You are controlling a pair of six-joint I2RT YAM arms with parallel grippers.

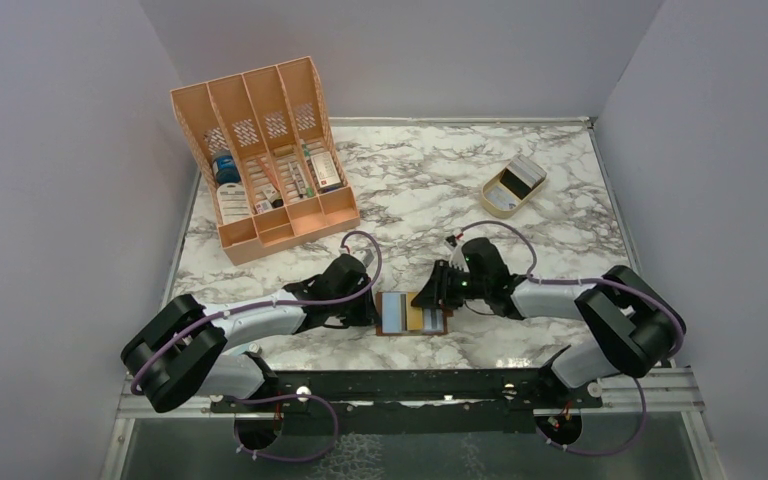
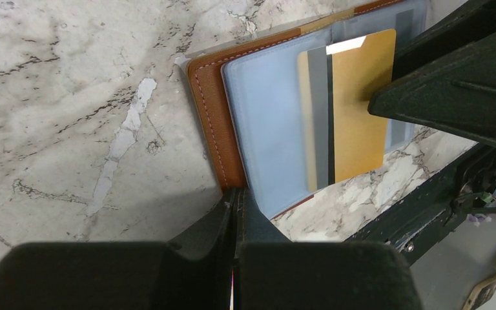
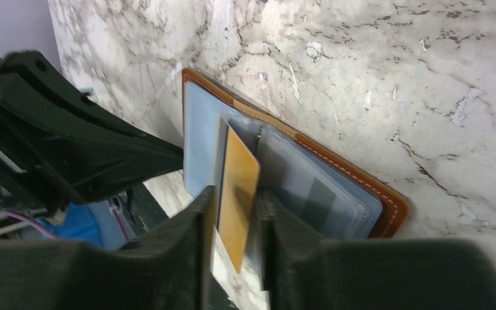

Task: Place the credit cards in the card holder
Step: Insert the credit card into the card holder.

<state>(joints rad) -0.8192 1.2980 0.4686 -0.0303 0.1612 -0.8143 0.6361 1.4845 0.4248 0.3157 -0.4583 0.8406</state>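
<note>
The brown card holder (image 1: 392, 312) lies open on the marble near the front edge, its bluish sleeves up (image 2: 265, 116) (image 3: 200, 129). My left gripper (image 1: 368, 305) (image 2: 240, 200) is shut on the card holder's left edge. A gold credit card (image 1: 427, 318) (image 2: 358, 110) (image 3: 239, 187) with a dark stripe sits partly inside a sleeve. My right gripper (image 1: 430, 295) (image 3: 236, 194) straddles the card's outer end, jaws slightly apart and open around it. More credit cards (image 1: 523, 175), pale and dark, stand at the back right.
The spare cards rest in a small tan stand (image 1: 500, 205) at the back right. A big orange slotted organiser (image 1: 260, 150) with small boxes and bottles stands at the back left. The black mounting rail (image 1: 410, 385) runs just in front of the holder.
</note>
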